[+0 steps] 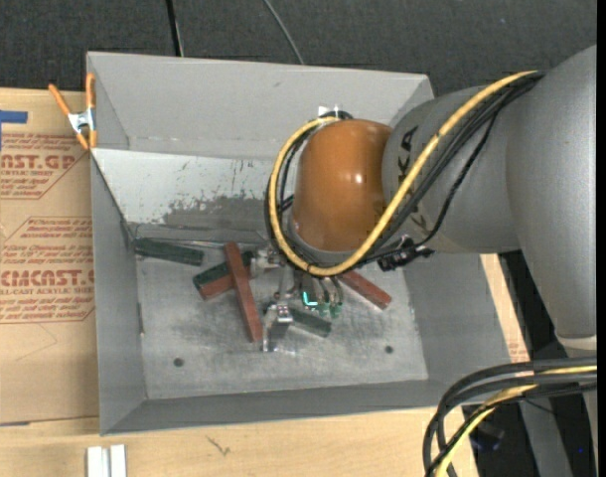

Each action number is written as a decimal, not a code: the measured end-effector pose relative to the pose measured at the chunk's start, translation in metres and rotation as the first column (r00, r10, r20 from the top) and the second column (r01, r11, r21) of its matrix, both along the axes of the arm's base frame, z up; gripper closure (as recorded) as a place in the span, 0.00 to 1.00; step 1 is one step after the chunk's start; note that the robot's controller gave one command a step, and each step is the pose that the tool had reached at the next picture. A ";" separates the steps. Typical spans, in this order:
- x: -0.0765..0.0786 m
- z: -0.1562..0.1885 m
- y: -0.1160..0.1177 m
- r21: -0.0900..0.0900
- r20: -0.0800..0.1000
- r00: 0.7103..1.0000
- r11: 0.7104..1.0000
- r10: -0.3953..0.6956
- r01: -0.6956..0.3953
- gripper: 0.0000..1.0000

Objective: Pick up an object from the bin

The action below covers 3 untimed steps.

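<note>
- Reddish-brown, long and thin, a stick (245, 296) lies flat on the floor of the bin (184, 366), about the middle and a little toward the left.
- Its lower end is just beside the pincer (283, 316), so it is the nearest large thing to the tool. I cannot say it is the thing aimed at.
- Judged by its straight edges, it looks stiff and light, perhaps wood or plastic, and not fragile. The flat faces may be a little slippery.
- The best hold seems to be across its narrow width, near the middle, so that it would not tip when lifted.
- Its long axis runs from upper left to lower right in the view, close to straight up and down.
- A short reddish block (212, 284) lies against its left side, which could crowd a grasp there.
- A small green piece (326, 311) sits just right of the pincer, and another reddish bar (368, 291) lies further right.
- A dark green bar (169, 253) rests well apart, at the foot of the back wall.
- The pincer hangs low under the orange wrist cover (338, 192). I cannot tell whether it is open or closed.
</note>
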State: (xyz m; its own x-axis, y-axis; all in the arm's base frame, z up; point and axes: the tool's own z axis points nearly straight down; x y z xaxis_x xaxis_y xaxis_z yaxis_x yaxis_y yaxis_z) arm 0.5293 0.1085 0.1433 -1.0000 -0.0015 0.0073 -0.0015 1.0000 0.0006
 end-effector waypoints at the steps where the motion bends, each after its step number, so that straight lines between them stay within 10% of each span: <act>1: 0.002 0.004 0.000 0.001 0.008 1.000 1.000 -0.001 0.001 0.00; 2: -0.007 -0.071 -0.069 0.000 -0.001 0.998 0.998 0.070 -0.070 1.00; 3: -0.007 -0.071 -0.069 0.001 -0.001 0.998 0.998 0.070 -0.070 1.00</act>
State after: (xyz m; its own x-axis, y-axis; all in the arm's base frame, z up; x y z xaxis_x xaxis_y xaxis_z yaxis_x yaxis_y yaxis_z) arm 0.5225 0.0393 0.0724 -0.9974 -0.0714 0.0082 -0.0713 0.9975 0.0011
